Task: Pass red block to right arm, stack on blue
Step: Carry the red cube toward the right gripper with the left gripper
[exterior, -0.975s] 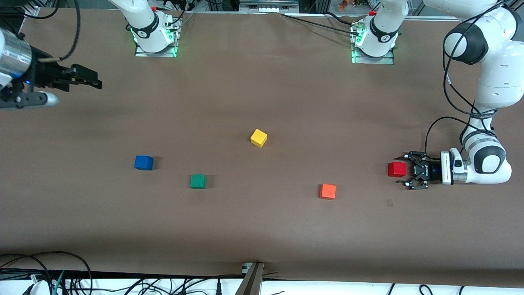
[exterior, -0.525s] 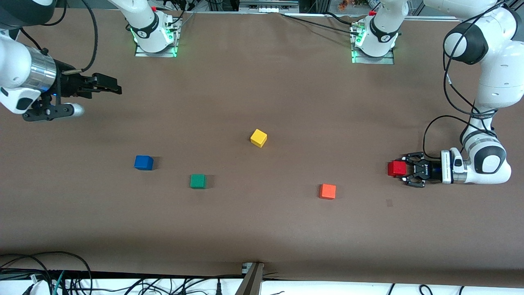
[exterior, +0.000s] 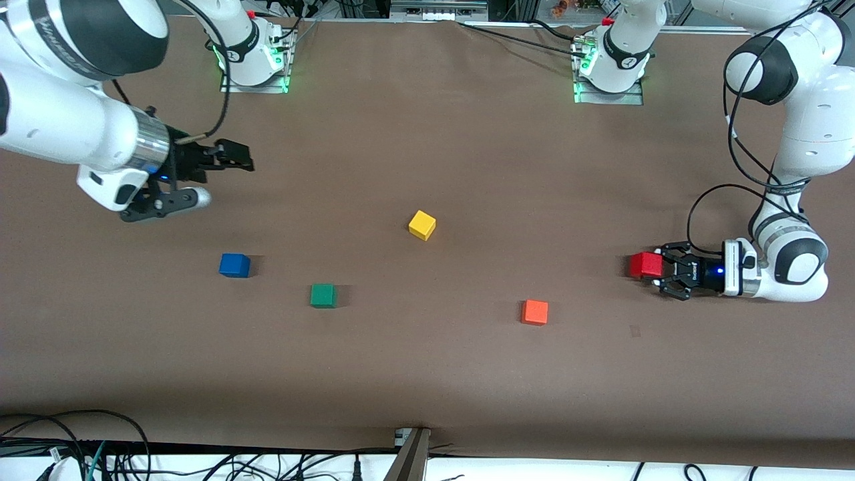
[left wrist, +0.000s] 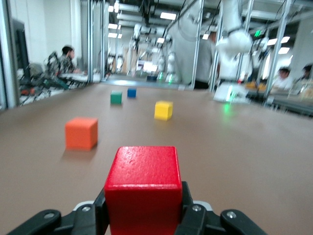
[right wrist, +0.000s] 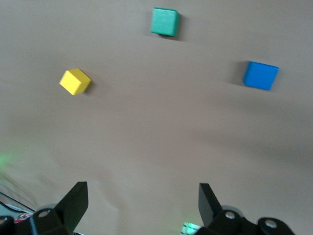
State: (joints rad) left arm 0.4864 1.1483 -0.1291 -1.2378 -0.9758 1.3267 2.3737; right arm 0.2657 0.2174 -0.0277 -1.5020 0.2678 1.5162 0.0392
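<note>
The left gripper (exterior: 658, 275) lay low at the left arm's end of the brown counter (exterior: 427, 374), its claw-like fingers (left wrist: 193, 215) clamped against two opposite sides of the red block (exterior: 645, 265). In the left wrist view the red block (left wrist: 143, 188) sat squarely between those fingers, filling the gap, with its top face and front face plainly in sight. Whether the block rested on the counter or was raised just off it could not be told.

The right gripper (exterior: 235, 155) hung in the air over the right arm's end of the counter, above bare surface a little farther from the front camera than the blue cube (exterior: 234, 265). Its two slim black fingers (right wrist: 73, 200) stood wide apart and held nothing.

The blue cube sat alone on the counter toward the right arm's end. The green cube (exterior: 323, 295) lay near it, slightly nearer to the front camera and toward the middle. The yellow cube (exterior: 422, 224) stood around the middle of the counter, turned at an angle. The orange cube (exterior: 534, 312) lay between the green cube and the red block, nearer to the front camera than either, and well apart from both.
</note>
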